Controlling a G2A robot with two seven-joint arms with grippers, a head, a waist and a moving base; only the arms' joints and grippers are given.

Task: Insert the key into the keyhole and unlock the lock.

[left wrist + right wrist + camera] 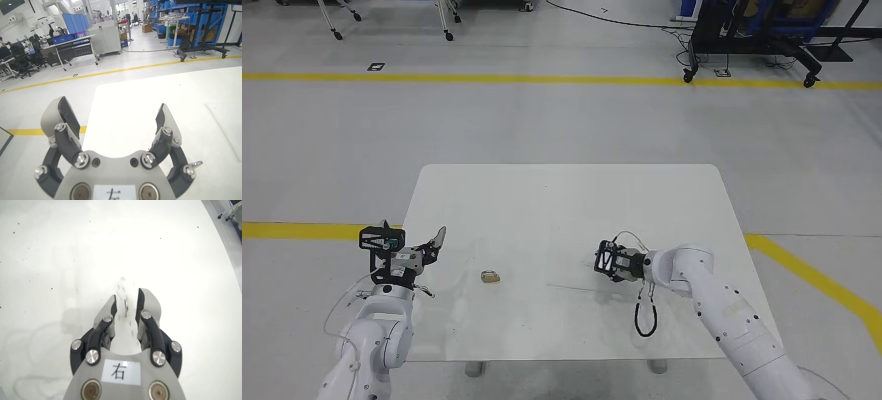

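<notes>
Key (126,308) is pictured on the table (170,266) between the half-spread fingers of the right gripper (127,294), nothing gripped; a low, centred closure is advised. Lock (491,277) lies well apart, near the wide-spread, empty left gripper (113,102).

Gold-toned lock (490,277); silver key (126,307); plain white table (542,200).

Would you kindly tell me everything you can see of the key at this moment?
The key is small, slim and silvery, apparently metal, with a rounded head and a narrow blade. It lies on the white table, in the gap between the open fingers of the right tool. Neither finger appears to touch it.
</notes>
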